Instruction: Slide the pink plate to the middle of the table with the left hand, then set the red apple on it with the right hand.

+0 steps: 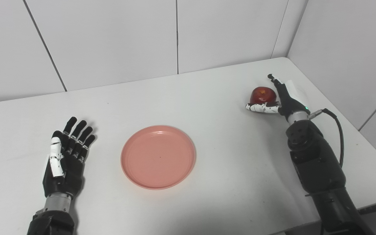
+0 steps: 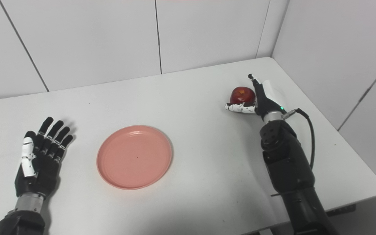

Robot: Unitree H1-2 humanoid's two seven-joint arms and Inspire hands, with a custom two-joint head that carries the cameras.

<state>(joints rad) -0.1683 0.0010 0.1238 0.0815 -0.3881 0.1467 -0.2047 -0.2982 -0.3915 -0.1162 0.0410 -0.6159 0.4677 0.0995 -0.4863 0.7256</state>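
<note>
No readable text, labels, or numbers

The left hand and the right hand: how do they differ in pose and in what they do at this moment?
The left hand lies flat with its fingers spread, holding nothing, beside the pink plate; the right hand is at the red apple, fingers and thumb apart around it. The left hand is nearer the front of the white table, the right hand farther back. Both are black and white.

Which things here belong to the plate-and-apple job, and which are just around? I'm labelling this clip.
Job: pink plate, red apple, left hand open beside the plate, right hand at the apple.
Just around: white table, cable on the right arm.
</note>
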